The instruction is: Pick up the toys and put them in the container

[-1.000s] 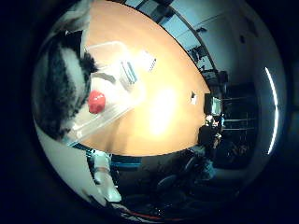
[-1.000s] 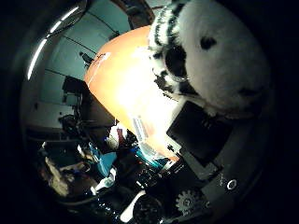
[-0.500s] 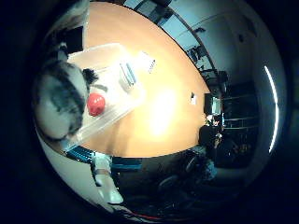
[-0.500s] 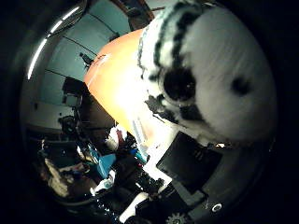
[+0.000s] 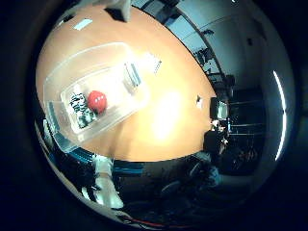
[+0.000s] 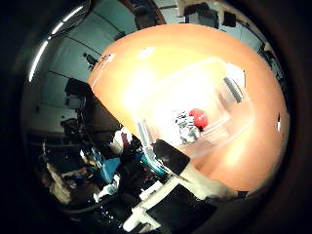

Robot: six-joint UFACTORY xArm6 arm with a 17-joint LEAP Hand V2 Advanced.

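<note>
Fingers: one finger [image 6: 169, 153] with a black tip and white segments reaches in from the edge of the thumb-side view, stretched out rather than curled, its tip showing against the near rim of the container; nothing held.
Hand [image 6: 187, 187]: one, white and black, loosely open and empty; the rest of its body crowds the same edge of the thumb-side view.
Striped toy [image 5: 79, 109]: one, soft, black and white, lying on the floor of the container, touching or just beside the red toy; well apart from the palm.
Red toy [image 5: 97, 100]: one, round and glossy, also on the container floor, near the middle of the tub.
Toys counted: two in all, both inside the container; no other toy seen on the table.
Container [image 5: 57, 79]: one, a clear plastic rectangular tub, standing upright on the table close to the table's near edge, seen toward the middle of both views.
Table [image 5: 173, 115]: one, large, orange-brown wood with rounded ends, a bright glare patch beside the tub.
Pale flat item [image 5: 153, 62]: one, lying on the table just beside one end of the tub; kind not clear.
</note>
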